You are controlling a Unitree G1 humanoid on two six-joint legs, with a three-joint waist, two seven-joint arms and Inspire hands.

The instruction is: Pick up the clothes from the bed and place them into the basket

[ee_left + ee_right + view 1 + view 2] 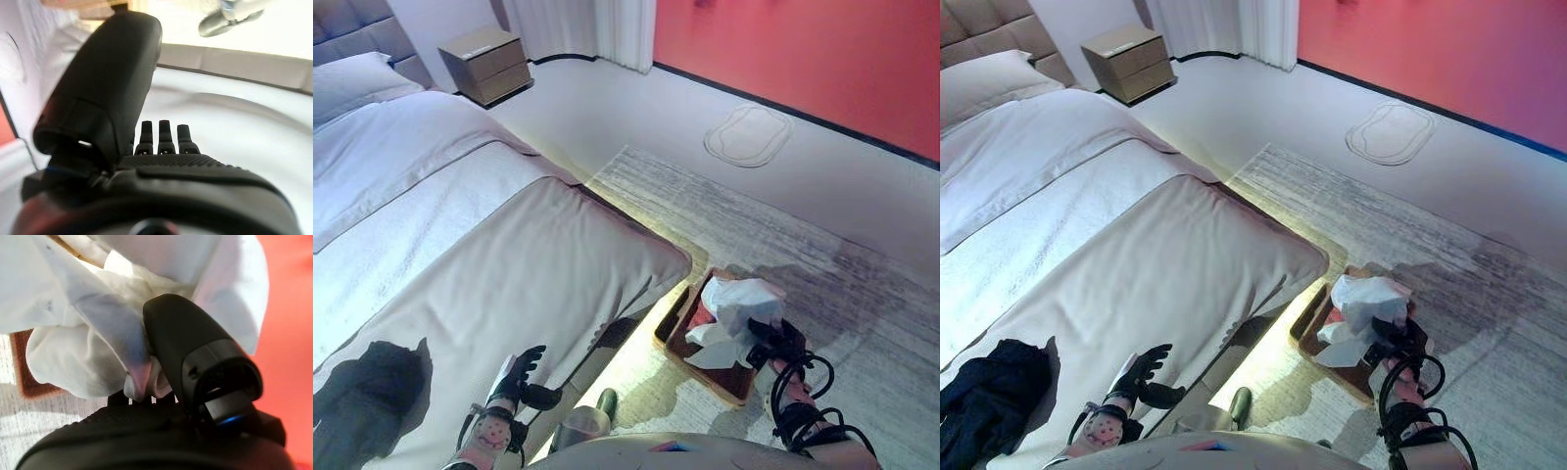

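A white garment [741,305] hangs bunched over a brown basket [672,329] on the floor beside the bed. My right hand [775,345] is shut on it; in the right wrist view the thumb [195,357] pinches the white cloth [93,338] against the fingers. Something red shows inside the basket under the cloth. A dark pile of clothes [362,401] lies on the bed [538,264] at its near left. My left hand [521,375] hovers open over the bed's near edge, to the right of the dark pile, with straight fingers [164,134] and nothing in it.
The bed fills the left side, with a pillow [352,83] at its head. A nightstand [487,64] stands at the back. A grey rug [783,225] lies under the basket, and an oval mat [747,135] lies by the red wall. White curtains [626,29] hang behind.
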